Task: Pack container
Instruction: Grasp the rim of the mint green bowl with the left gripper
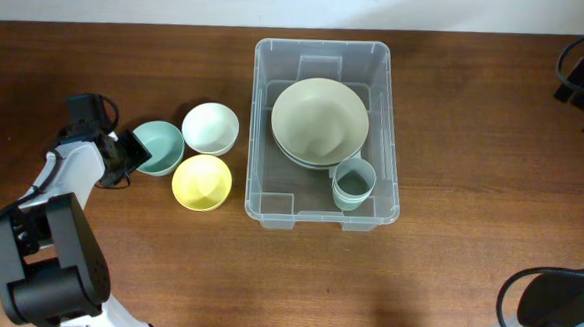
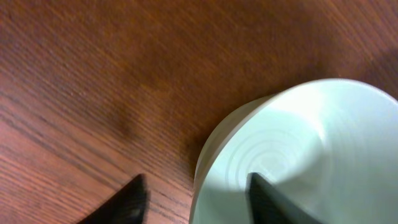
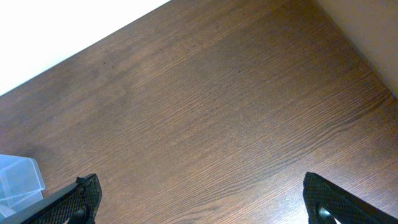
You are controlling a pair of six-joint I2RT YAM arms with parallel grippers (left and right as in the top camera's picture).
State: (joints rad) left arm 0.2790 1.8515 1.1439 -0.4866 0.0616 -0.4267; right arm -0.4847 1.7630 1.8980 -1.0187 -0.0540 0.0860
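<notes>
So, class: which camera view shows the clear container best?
The overhead view: the whole container is visible from above. The right wrist view catches only one corner; the left wrist view shows none of it.

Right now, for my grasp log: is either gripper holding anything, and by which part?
Nothing yet. The left gripper straddles the rim of the teal bowl, one finger inside, one outside, not closed. The right gripper is open, empty.

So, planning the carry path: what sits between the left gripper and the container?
Overhead view: the teal bowl at the left gripper, then the white bowl and yellow bowl, before the container.
</notes>
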